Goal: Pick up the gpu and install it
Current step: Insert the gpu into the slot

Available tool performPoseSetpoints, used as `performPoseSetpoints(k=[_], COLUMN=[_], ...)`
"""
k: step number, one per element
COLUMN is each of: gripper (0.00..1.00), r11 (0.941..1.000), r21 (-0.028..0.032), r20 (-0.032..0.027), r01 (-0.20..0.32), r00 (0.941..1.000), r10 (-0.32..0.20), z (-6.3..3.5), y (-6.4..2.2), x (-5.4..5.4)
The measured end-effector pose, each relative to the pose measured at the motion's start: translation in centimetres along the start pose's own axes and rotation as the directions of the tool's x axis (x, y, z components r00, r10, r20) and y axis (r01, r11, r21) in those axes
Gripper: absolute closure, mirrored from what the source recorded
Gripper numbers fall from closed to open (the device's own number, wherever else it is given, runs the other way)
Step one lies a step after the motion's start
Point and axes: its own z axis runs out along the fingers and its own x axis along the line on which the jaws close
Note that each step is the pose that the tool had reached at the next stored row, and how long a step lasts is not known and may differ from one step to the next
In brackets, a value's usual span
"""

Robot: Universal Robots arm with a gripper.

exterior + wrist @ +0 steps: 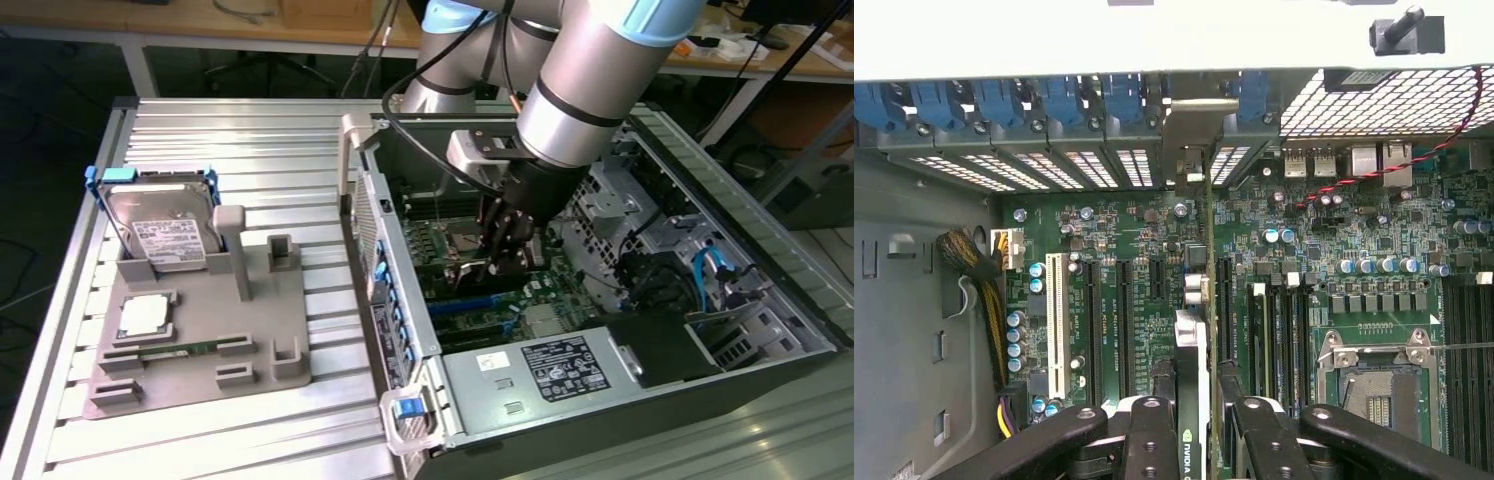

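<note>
The gpu (1199, 330) stands on edge between my gripper's (1197, 425) two black fingers (1150, 440), which are closed on its near end; I see it edge-on in the wrist view, a thin card running from the finger pads toward the rear wall of the computer case (400, 330). Its silvery metal bracket (1192, 140) sits at that rear wall, in line with the row of blue slot clips (1004, 100) and the perforated slot covers. The card's lower edge is down among the long expansion slots on the motherboard (1334, 250), between the black slots on either side; I cannot tell whether it is fully seated. In the exterior view the gripper (501, 255) reaches down inside the open case, over the board. Outside the case, toward the exterior view's left, the grey fixture tray (200, 340) holds the hard drive (160, 225) in its blue frame.
</note>
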Motion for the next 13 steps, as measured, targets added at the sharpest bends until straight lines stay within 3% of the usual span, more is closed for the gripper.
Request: performPoseSetpoints(k=[13], gripper=[0.73], r11=[1.0], r21=[-0.0044], r20=[-0.0001], r01=[0.0], r00=[1.0], r10=[0.0], z=[0.0], y=[0.0], x=[0.0])
